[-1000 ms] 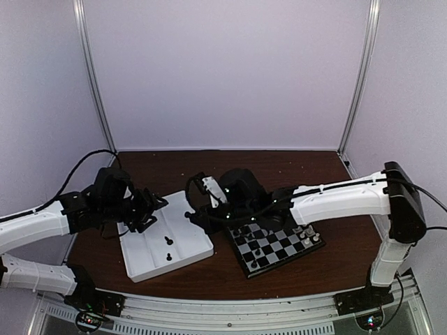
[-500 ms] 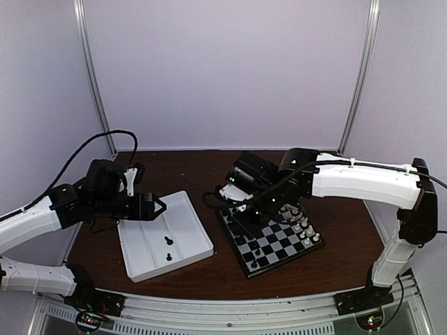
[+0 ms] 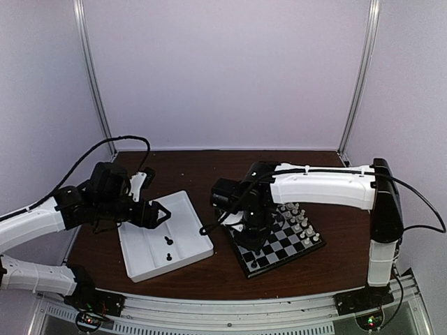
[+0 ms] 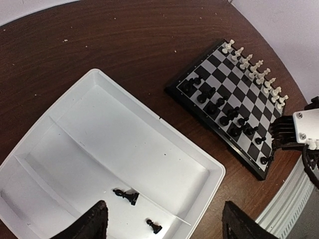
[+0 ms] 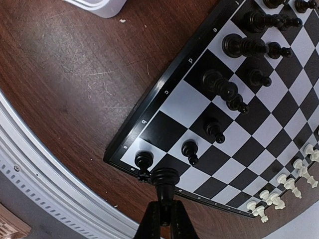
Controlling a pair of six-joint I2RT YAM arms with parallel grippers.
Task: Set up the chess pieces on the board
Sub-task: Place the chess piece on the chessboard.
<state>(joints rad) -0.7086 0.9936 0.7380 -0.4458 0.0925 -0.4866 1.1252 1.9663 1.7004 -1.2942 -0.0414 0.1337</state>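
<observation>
Since a second ago the right arm has swung away from the tray (image 3: 171, 266) and back over the board (image 3: 286, 244). The right gripper (image 3: 253, 234) now hangs low above the board's near-left corner. The left gripper (image 3: 162, 213) has shifted only slightly at the tray's far-left side.

From above, we see the board on the brown table (image 3: 209, 164), to the right of the tray and a little apart from it.

In the left wrist view, the left gripper's fingers are spread wide with nothing between them, over the tray. Below them lie two black pieces (image 4: 127, 195), both of them on their sides. Beyond the tray, the chess pieces (image 4: 221, 105) already set out stand in two rows along the board's nearer side. The white pieces (image 4: 254, 67) line the far edge.

In the right wrist view, the fingers are pressed together on the held piece (image 5: 166, 178), pinching it near its top. It sits at the board's rim, just beside the corner piece (image 5: 144, 160). We cannot tell whether its base touches the board.

We judge the step in hand to be setting this piece down. The next move calls for a straight descent and a clean release that does not nudge the corner piece. After that, the two pieces in the tray are still to be fetched, and bare squares remain in the back row.
</observation>
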